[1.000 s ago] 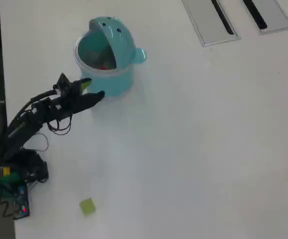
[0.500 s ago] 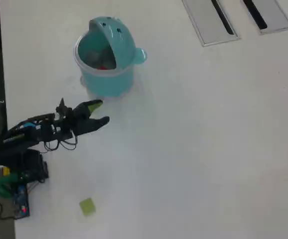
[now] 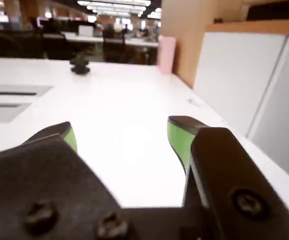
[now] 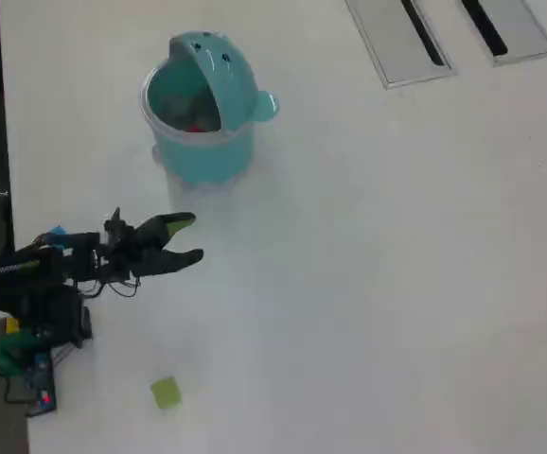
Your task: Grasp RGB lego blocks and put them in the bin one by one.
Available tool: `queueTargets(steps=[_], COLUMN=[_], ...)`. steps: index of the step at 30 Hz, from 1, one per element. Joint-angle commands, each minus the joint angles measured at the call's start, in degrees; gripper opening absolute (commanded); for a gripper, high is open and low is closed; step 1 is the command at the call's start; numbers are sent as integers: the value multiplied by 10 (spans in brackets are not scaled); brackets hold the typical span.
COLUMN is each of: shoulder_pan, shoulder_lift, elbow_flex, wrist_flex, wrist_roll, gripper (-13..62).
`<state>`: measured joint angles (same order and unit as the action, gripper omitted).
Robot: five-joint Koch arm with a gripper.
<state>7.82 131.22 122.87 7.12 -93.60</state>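
Teal bin [image 4: 202,142] is seen w/ domed lid flipped up; a red block [image 4: 196,127] is glimpsed inside, other contents unclear. Yellow-green block [image 4: 166,392] lies flat on white table [image 4: 397,284], well apart from bin, near arm base [image 4: 23,350], gripper between. Gripper [image 4: 192,237] is spread wide and empty, green-padded tips [image 3: 179,137] seen in wrist view.

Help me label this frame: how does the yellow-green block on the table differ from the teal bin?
Colour: the yellow-green block is pale green, the bin teal.
Size: the block is far smaller than the bin.
Shape: the block looks like a flat-sided cube, the bin round with a domed lid tipped open.
Place: in the overhead view the block lies near the bottom edge, the bin near the top.
Both rest on the white table, untouched by the open gripper.
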Motion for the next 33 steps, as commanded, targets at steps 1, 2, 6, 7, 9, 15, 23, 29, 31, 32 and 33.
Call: queueTargets(steps=[1, 2, 6, 7, 9, 15, 23, 29, 31, 32, 33], shoulder_pan=[11, 18, 47, 52, 62, 110, 149, 185, 207, 215, 222], shoulder_lift=[42, 43, 43, 43, 42, 41, 42, 42, 42, 41, 41], elbow_flex=[-16, -12, -4, -2, 1, 60, 166, 229, 234, 237, 242], wrist_flex=[-38, -39, -40, -40, -41, -142, -229, -305, -307, -307, -308], wrist_roll=[4, 5, 20, 20, 21, 44, 40, 20, 20, 20, 19], gripper=[337, 337, 338, 340, 343, 344, 346, 346, 345, 345, 345])
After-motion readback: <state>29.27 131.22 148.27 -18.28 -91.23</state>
